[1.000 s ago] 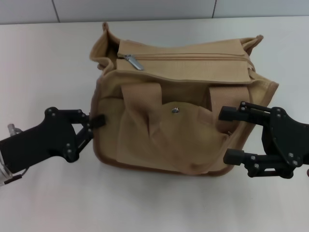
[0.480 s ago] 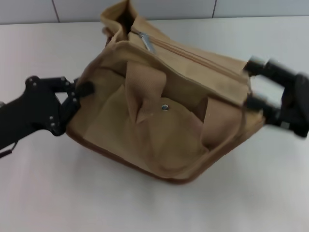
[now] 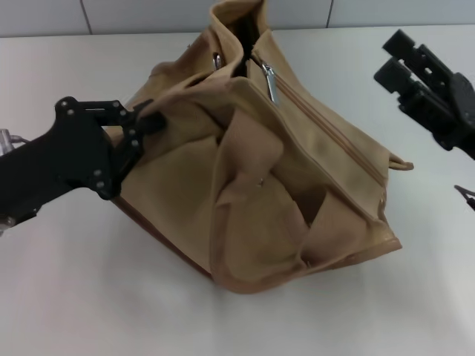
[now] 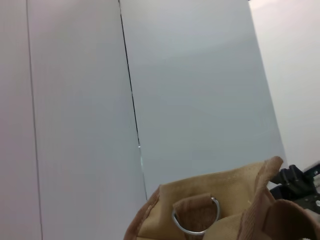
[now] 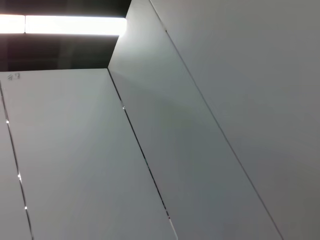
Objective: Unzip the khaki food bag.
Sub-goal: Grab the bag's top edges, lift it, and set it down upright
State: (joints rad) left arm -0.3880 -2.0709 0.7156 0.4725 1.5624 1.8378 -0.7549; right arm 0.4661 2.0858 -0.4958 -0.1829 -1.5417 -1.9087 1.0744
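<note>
The left gripper (image 3: 145, 119) is at the near-left top corner of the khaki food bag (image 3: 252, 193), its fingertips against the canvas edge; they pinch the cloth. The right gripper (image 3: 397, 59) hangs in the air to the bag's right, well apart from it, two fingers spread with nothing between them.

The bag lies skewed on the white table (image 3: 74, 297), one end turned toward the back wall, its body slumped and creased. The zipper (image 3: 326, 133) runs diagonally along the top and looks closed for most of its length, with the silver pull (image 3: 269, 81) near the far end beside a gaping fold. The left wrist view shows a metal ring (image 4: 196, 220) on a cloth tab at the bag's end.

Risks, as I judge them: the soft bag may slide or swivel when the pull is tugged if the left hold is weak, and the small pull, lying flat on a sloping surface, could slip out of the right fingers
</note>
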